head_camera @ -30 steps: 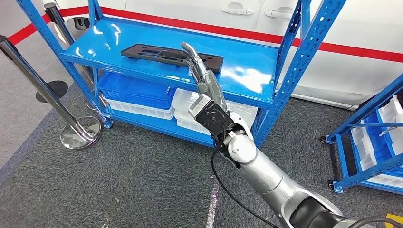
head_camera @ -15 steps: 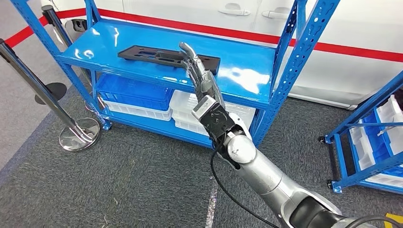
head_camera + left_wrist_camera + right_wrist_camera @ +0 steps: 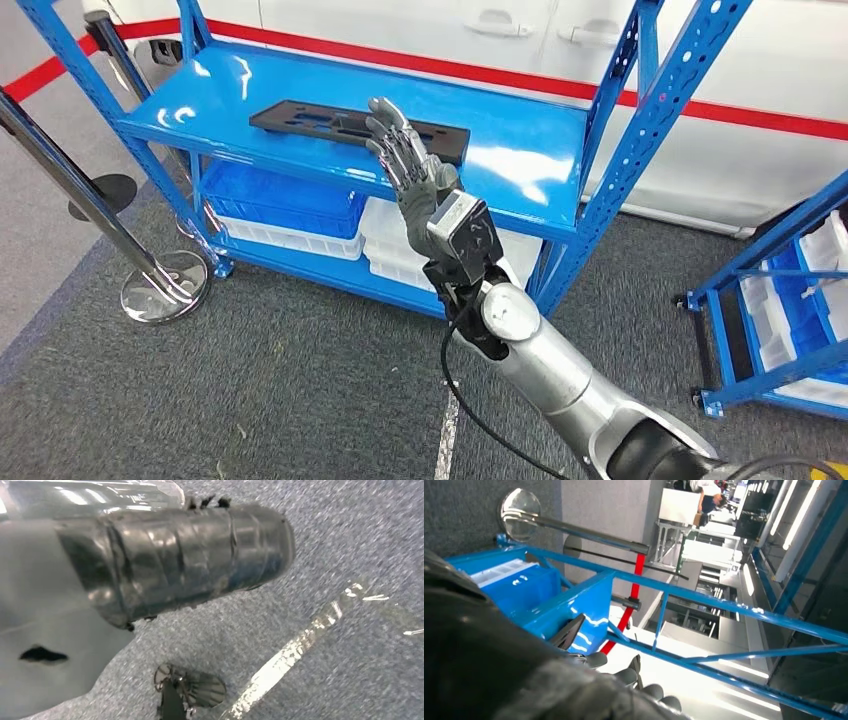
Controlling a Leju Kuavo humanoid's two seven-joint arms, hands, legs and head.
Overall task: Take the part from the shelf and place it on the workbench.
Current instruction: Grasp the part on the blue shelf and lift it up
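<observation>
Lying on shelf: black part

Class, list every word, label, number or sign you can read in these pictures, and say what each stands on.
None can be read.
Flat black plastic part on the blue metal shelf: no lettering visible.
White car with a red stripe: no text visible.
Right hand: no markings legible.
Distant workshop in the right wrist view: too blurred to read.
</observation>
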